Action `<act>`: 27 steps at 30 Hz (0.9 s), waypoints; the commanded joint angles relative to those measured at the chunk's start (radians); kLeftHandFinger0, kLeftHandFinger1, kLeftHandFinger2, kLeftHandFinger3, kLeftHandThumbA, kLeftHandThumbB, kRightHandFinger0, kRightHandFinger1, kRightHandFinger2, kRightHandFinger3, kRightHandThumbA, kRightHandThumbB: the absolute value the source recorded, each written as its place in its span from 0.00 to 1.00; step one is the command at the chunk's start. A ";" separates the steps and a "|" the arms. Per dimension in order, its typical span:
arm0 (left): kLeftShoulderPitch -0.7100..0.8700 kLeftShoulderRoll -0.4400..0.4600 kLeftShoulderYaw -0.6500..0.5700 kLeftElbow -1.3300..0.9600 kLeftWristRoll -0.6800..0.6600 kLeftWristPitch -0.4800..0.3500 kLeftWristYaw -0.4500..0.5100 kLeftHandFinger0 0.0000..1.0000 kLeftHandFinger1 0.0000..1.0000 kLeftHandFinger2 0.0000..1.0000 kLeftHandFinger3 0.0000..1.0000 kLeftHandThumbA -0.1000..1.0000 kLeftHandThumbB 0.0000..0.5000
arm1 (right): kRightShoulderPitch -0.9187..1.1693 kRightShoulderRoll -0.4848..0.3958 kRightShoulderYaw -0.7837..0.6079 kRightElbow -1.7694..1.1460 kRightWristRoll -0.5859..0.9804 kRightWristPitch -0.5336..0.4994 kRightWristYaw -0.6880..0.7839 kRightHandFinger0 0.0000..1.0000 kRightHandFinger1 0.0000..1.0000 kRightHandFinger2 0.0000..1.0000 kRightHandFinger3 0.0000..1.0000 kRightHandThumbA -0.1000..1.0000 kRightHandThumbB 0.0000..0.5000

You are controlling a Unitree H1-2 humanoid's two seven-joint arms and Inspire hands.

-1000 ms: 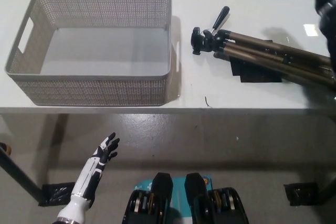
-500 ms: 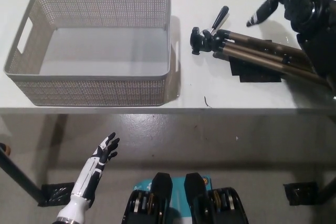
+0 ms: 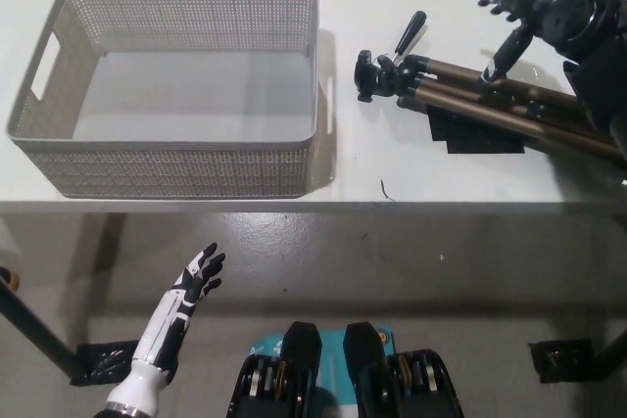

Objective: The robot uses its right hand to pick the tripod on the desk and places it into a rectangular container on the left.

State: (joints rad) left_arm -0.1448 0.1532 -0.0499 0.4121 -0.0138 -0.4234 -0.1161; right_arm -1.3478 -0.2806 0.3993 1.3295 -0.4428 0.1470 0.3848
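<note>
A folded tripod (image 3: 460, 90) with bronze legs and a black head lies on the white desk (image 3: 392, 168), head pointing left toward the basket. My black right hand (image 3: 524, 22) hovers open just above the tripod's legs, fingers spread and pointing left, thumb pointing down, not closed on anything. The grey perforated rectangular basket (image 3: 176, 159) stands at the left of the desk with nothing inside. My white left hand (image 3: 196, 276) rests open below the desk's front edge at the lower left.
A black flat patch (image 3: 480, 139) lies under the tripod legs. A small dark mark (image 3: 387, 190) sits near the desk's front edge. Black table feet (image 3: 103, 359) stand on the floor below.
My right hand has come down and toward the tripod, from high at the far right to just above its legs. The tripod, the basket and the left hand have not moved.
</note>
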 commanded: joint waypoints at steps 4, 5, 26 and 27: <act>-0.025 0.013 0.008 -0.014 -0.008 -0.047 -0.017 1.00 1.00 1.00 1.00 1.00 1.00 | -0.106 -0.037 -0.038 -0.004 0.058 -0.137 0.122 1.00 1.00 1.00 1.00 1.00 0.56; -0.025 0.012 0.008 -0.013 -0.008 -0.047 -0.016 1.00 1.00 1.00 1.00 1.00 1.00 | -0.109 -0.038 -0.033 -0.008 0.055 -0.166 0.141 1.00 1.00 1.00 1.00 1.00 0.56; -0.010 0.011 0.016 -0.027 -0.009 -0.047 -0.017 1.00 1.00 1.00 1.00 1.00 1.00 | -0.043 0.040 0.075 0.098 -0.033 0.046 0.081 1.00 1.00 1.00 1.00 1.00 0.92; -0.010 0.012 0.018 -0.027 -0.010 -0.047 -0.018 1.00 1.00 1.00 1.00 1.00 1.00 | -0.042 0.040 0.077 0.100 -0.032 0.049 0.079 1.00 1.00 1.00 1.00 1.00 0.92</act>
State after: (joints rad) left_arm -0.1467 0.1531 -0.0464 0.4125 -0.0146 -0.4282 -0.1269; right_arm -1.3639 -0.2225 0.4683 1.4139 -0.4593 0.0971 0.4965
